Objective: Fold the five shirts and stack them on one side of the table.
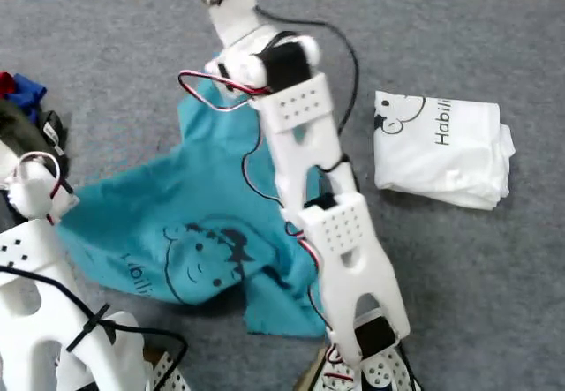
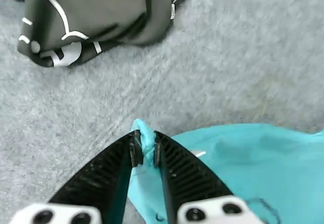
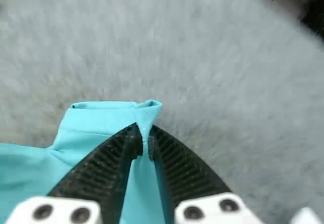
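A teal shirt with a cartoon face print lies spread and rumpled on the grey table, left of centre. My left gripper is shut on a corner of the teal shirt at its left edge, held up above the table. My right gripper is shut on a folded corner of the teal shirt, with grey table behind it. In the high view the right arm stretches from the front edge over the shirt toward the far side. A folded white shirt lies at the right.
A crumpled dark shirt with white print lies just beyond the left gripper, at the table's left edge. Blue and red cloth sits behind it. Bare grey table lies at the front right.
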